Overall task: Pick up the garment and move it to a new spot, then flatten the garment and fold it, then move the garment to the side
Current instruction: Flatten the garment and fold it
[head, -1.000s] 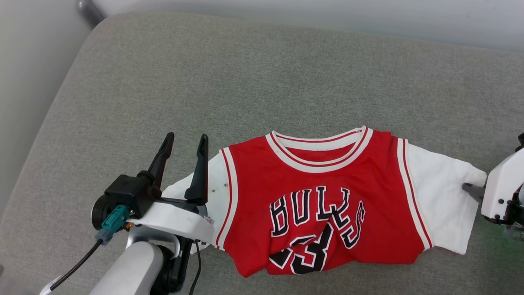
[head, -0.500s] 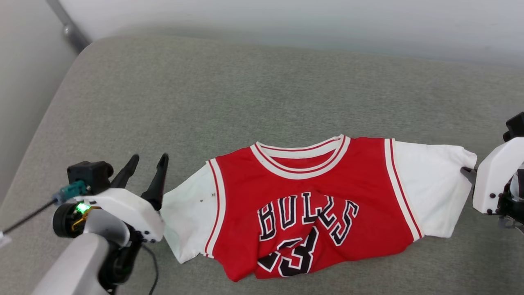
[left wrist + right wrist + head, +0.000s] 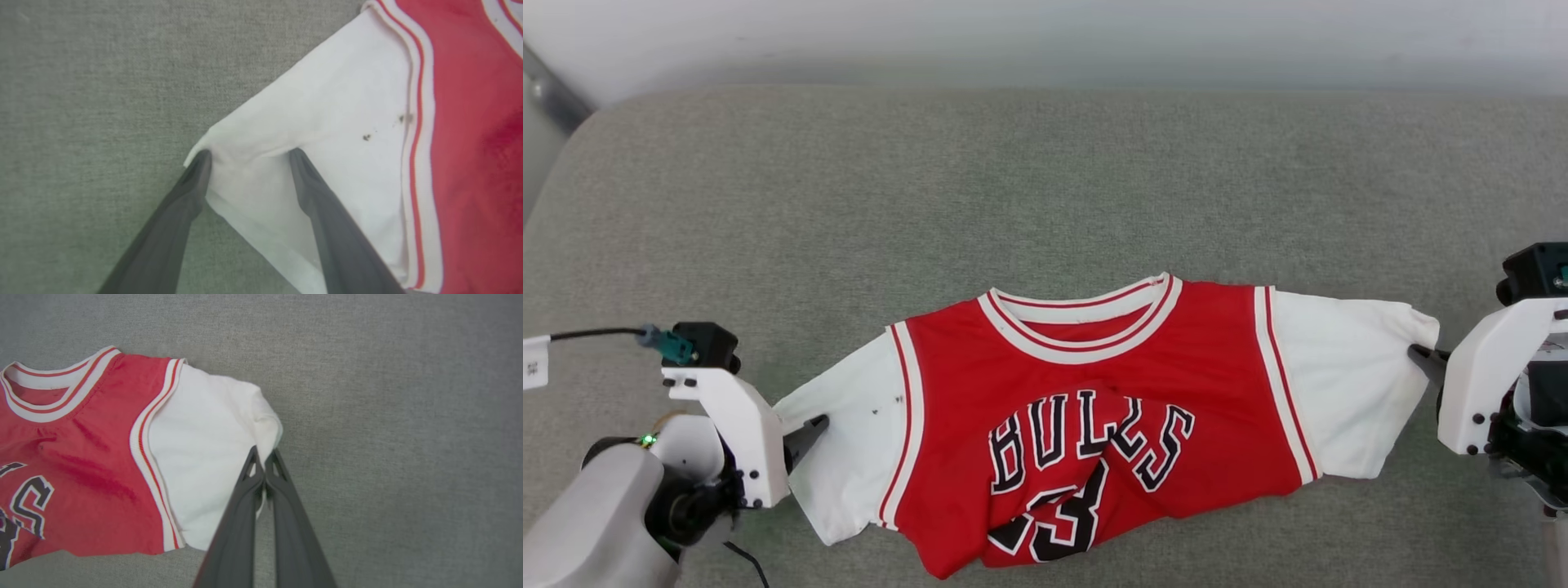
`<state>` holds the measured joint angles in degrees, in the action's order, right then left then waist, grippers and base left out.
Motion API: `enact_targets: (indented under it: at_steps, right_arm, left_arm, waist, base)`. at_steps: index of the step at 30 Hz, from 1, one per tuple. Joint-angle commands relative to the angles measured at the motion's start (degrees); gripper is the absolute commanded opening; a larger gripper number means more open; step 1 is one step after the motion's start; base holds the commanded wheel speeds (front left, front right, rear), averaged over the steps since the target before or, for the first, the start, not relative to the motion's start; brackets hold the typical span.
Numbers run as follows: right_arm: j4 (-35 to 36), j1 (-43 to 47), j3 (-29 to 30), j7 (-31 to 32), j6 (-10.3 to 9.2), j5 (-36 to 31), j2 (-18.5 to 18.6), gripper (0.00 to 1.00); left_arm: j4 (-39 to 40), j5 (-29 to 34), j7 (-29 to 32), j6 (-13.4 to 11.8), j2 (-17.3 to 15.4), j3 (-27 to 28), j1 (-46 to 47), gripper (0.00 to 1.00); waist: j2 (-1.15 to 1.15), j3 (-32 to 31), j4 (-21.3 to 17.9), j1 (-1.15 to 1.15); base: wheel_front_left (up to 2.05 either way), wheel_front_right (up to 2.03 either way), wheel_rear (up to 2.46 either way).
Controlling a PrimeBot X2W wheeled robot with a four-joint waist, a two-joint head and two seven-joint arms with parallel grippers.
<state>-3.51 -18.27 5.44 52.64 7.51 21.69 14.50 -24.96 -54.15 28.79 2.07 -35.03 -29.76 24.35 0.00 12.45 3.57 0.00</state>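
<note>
The garment (image 3: 1094, 392) lies on the grey cushion (image 3: 1045, 180). Your right claw (image 3: 263, 457) pinches its 3 o'clock sleeve. Your left claw (image 3: 250, 157), spread, straddles the 9 o'clock sleeve. Pulling now would likely drag it sideways.

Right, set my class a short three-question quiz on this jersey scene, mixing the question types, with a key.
1. True or false: the right claw is shut on the edge of one white sleeve of the jersey.
2. Pick one. The left claw is:
A) shut on the collar
B) open, with its fingers on either side of the other sleeve's corner
C) raised well above the jersey
3. Fill the gap: the jersey lies on the grey cushion with its printed front facing ____.

Key: 1 true; 2 B; 3 up.
</note>
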Motion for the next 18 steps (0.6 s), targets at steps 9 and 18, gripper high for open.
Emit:
enact_targets:
  at_steps: [9,18]
  right_arm:
    - [0.2,0.4,0.0,-1.6,-0.04,0.7,-0.5,0.00]
    - [0.1,0.4,1.0,-3.8,-0.04,0.4,0.5,0.00]
  left_arm:
    - [-7.9,-3.6,13.1,1.3,5.4,-6.1,-1.0,0.00]
    - [-7.7,-0.3,4.7,1.5,5.3,-4.0,4.5,0.00]
  waist:
    - [0.00,1.4,-1.9,0.00]
    - [0.00,-1.5,-0.3,0.00]
  base:
    - [0.00,0.00,0.00]
    - [0.00,0.00,0.00]
